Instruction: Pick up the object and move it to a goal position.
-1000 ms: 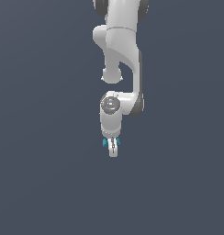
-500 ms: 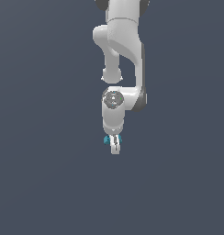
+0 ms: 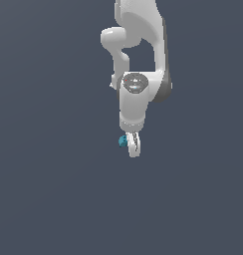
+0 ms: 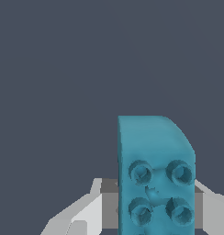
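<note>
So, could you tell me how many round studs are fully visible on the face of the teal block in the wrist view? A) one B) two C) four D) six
C, four: the teal block shows two rows of two round studs on the face toward the wrist camera, and the gripper has a grey and white finger on either side of it.

You had nothing but a flat, even slate-grey backdrop point(image 3: 49, 189) around the work in both views. It showed no edge, seam, shadow or marking that you could place anything by.
</note>
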Controlling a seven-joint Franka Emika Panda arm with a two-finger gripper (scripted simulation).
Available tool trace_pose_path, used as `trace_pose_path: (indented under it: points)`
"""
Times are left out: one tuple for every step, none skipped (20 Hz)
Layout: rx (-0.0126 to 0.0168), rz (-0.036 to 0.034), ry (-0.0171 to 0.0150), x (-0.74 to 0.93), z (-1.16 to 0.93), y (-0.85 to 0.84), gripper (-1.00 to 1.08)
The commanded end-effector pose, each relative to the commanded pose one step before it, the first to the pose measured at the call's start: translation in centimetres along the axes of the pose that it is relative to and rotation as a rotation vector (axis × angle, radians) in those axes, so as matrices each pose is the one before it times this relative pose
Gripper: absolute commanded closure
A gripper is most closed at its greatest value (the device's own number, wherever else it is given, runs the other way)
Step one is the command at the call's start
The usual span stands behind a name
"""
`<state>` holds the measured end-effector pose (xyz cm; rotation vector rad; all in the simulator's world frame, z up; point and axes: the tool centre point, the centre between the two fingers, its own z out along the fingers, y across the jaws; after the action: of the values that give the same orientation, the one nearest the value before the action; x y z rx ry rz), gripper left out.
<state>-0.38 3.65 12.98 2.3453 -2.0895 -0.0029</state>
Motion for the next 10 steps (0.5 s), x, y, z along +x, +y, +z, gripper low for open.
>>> trace_pose_path:
  points:
    - [0.00146,0.00066,0.00063,-1.083,-2.942,0.12,1.08]
    - [0.0,0.0,0.0,-0.454,-1.191,0.048,1.08]
    - [-0.00002,0.00034,0.0006,-0.441,-1.19,0.047,1.08]
    - [0.0,0.0,0.0,-0.449,-1.19,0.045,1.08]
    - [0.00002,0.00031,0.00062,-0.44,-1.19,0.044,1.08]
    - [0.0,0.0,0.0,-0.446,-1.187,0.042,1.08]
    - [0.00005,0.00028,0.00063,-0.441,-1.19,0.041,1.08]
    - [0.0,0.0,0.0,-0.443,-1.185,0.038,1.08]
    - [0.00009,0.00026,0.00063,-0.442,-1.187,0.038,1.08]
    - [0.0,0.0,0.0,-0.438,-1.169,0.033,1.08]
